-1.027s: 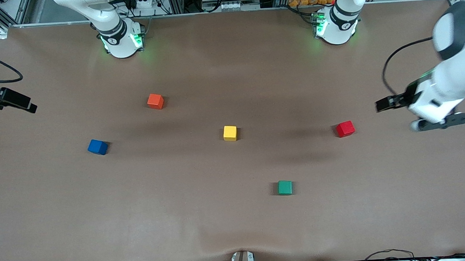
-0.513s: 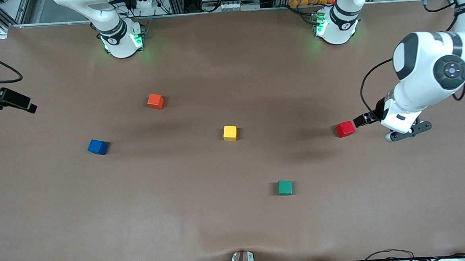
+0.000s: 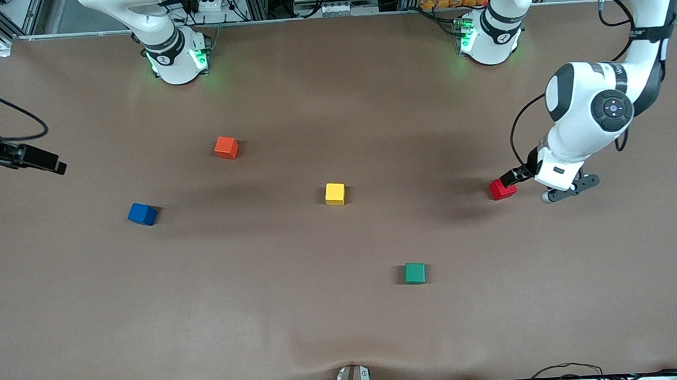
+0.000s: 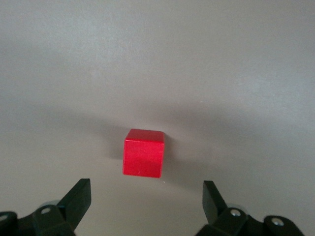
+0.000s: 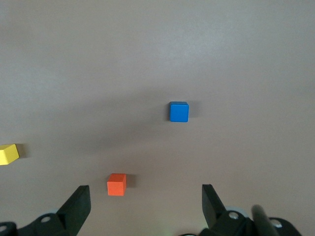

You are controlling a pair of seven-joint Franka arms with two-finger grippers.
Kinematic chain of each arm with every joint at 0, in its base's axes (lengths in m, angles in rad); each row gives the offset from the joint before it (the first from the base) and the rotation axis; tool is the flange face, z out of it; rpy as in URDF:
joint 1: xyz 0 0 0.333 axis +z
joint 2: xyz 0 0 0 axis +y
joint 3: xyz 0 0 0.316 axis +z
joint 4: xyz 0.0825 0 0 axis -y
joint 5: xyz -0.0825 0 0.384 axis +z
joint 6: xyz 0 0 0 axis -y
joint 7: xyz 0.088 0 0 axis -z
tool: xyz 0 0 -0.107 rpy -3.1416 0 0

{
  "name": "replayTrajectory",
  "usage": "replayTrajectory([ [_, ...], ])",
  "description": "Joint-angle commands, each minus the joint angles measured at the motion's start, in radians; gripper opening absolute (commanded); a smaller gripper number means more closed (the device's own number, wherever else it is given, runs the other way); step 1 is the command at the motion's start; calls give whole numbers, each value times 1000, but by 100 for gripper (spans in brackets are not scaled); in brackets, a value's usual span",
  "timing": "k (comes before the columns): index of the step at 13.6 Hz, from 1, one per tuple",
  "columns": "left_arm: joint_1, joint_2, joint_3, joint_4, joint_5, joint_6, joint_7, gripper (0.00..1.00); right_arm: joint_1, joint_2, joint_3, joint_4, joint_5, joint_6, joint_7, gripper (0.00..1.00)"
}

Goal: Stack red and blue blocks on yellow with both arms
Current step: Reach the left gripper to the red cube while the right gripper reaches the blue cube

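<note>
The red block (image 3: 501, 190) lies toward the left arm's end of the table, and the left wrist view shows the same red block (image 4: 143, 159) just ahead of the fingertips. My left gripper (image 3: 515, 176) hovers close beside and above it, open and empty (image 4: 146, 201). Mid-table sits the yellow block (image 3: 334, 193). Toward the right arm's end lies the blue block (image 3: 142, 214), which the right wrist view also shows as the blue block (image 5: 179, 111), with the yellow block (image 5: 9, 154) at its edge. My right gripper (image 3: 40, 160) is over the table's end, open and empty (image 5: 145, 206).
An orange-red cube (image 3: 226, 147) lies farther from the front camera than the blue block, toward the right arm's base; the right wrist view shows this orange-red cube (image 5: 116, 184) too. A green cube (image 3: 415, 273) sits nearer the front camera than the yellow block.
The left arm swung in from the table's end and brought its open gripper down beside the red block. The right gripper shifted slightly inward. No block moved.
</note>
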Motion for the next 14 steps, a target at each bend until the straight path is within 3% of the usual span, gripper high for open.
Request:
replayTrajectory([
  [1, 7, 20, -5, -55, -2, 94, -18, 100, -5, 0, 5, 3, -6, -6, -1, 100],
  [7, 8, 115, -5, -65, -3, 196, -30, 100, 2, 98, 8, -11, -6, 11, -3, 100],
  [11, 8, 160, -4, -63, -5, 237, -30, 99, -15, 100, 7, -211, -5, 231, -3, 100],
  [14, 7, 177, -2, -63, -5, 242, -30, 90, -39, 106, 7, -409, 3, 461, 0, 100],
])
